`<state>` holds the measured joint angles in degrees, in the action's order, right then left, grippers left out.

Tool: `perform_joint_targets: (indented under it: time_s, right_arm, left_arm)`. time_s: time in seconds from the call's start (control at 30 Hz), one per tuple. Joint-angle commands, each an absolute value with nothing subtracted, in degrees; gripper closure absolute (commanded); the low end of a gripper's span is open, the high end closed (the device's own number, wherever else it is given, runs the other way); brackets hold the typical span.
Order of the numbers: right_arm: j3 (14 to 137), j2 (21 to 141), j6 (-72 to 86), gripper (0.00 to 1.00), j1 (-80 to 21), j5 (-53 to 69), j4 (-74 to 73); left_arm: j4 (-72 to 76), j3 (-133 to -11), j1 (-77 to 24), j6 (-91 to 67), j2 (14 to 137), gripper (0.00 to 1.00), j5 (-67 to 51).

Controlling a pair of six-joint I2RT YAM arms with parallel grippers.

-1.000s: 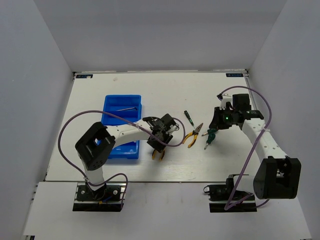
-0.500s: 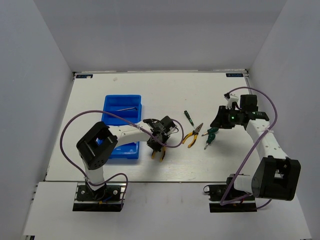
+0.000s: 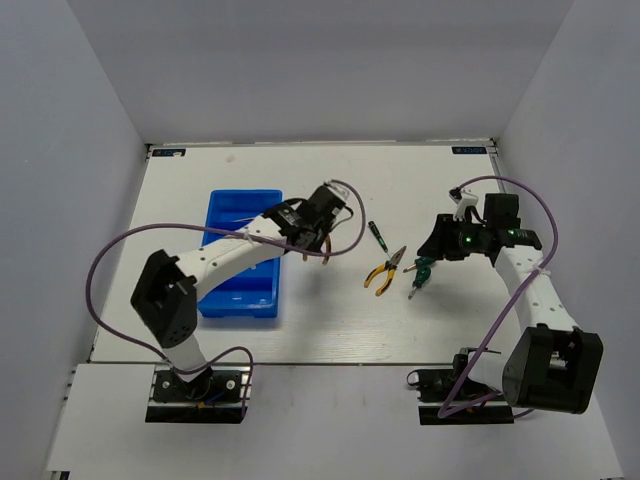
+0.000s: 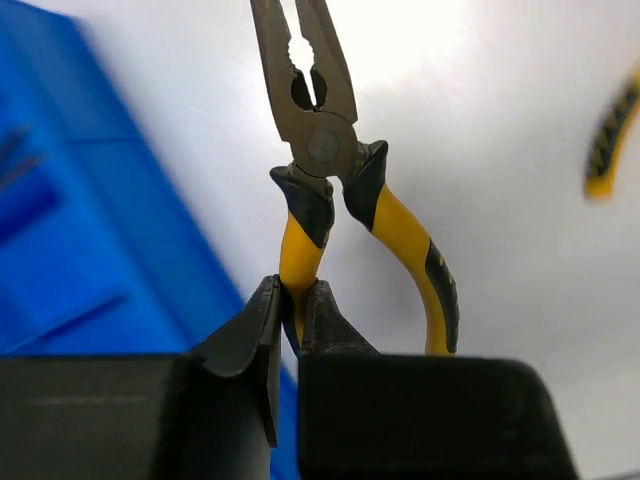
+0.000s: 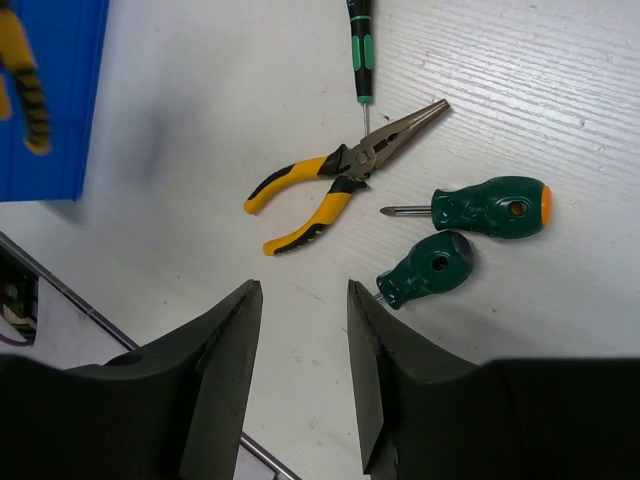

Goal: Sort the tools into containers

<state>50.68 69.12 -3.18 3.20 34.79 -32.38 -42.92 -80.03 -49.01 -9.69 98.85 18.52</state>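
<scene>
On the worktop (image 3: 330, 325), the blue bin (image 3: 238, 310) lay toward nine o'clock. The left gripper (image 4: 292, 300), fingers clenched on one yellow handle of the combination pliers (image 4: 320, 150), hung at the bin's two o'clock corner, likely to drop them in. The right gripper (image 5: 300, 292), fingers parted and grasping nothing, hovered toward three o'clock over the needle-nose pliers (image 5: 345, 165) and stubby green screwdrivers (image 5: 490, 208), probably choosing.

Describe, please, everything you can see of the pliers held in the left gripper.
The pliers have grey metal jaws, toothed inside and slightly open, a round pivot, and yellow handles with black collars and a black grip patch, plastic by the look. The left gripper pinches one handle between its fingers; the other handle hangs free. The jaws point away from the wrist camera. The tool seems lifted off the table, beside the bin, touching nothing but the fingers.
</scene>
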Motion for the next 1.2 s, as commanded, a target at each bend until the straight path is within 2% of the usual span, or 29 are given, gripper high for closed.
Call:
perform_joint_targets:
  time_s: [0.0,0.17,0.3,0.47,0.53,0.63,0.77,1.17]
  right_arm:
    - [50.19,67.15,-3.78,0.54,3.95,36.21,-30.59]
    - [49.75,66.88,-3.43,0.54,4.04,37.35,-30.41]
    - [49.66,66.88,-3.25,0.54,4.13,38.67,-30.23]
    - [49.57,66.36,-3.25,0.54,4.31,38.85,-30.32]
    - [49.48,66.01,-3.34,0.54,4.48,38.93,-30.32]
    - [49.31,66.09,-3.43,0.54,4.75,39.63,-30.32]
    - [49.48,66.27,-3.43,0.54,4.92,40.08,-30.67]
    - [49.48,66.53,-3.52,0.54,5.8,41.57,-30.85]
  left_arm:
    - [-42.71,-82.62,-46.32,-14.83,92.73,1.0,30.84]
    - [-46.85,-82.98,-40.63,-32.92,91.42,1.0,37.09]
    - [-34.67,-73.25,-32.97,-42.51,85.27,1.0,26.12]
    - [-22.08,-61.71,-29.01,-56.76,77.44,1.0,25.58]
    - [-21.44,-59.94,-28.21,-62.29,75.25,1.0,27.94]
    - [-17.42,-55.65,-26.37,-64.25,73.4,1.0,31.38]
    - [-0.3,-43.27,-22.77,-64.86,70.49,1.0,27.96]
    - [9.23,-39.11,-15.74,-65.65,77.43,1.0,23.64]
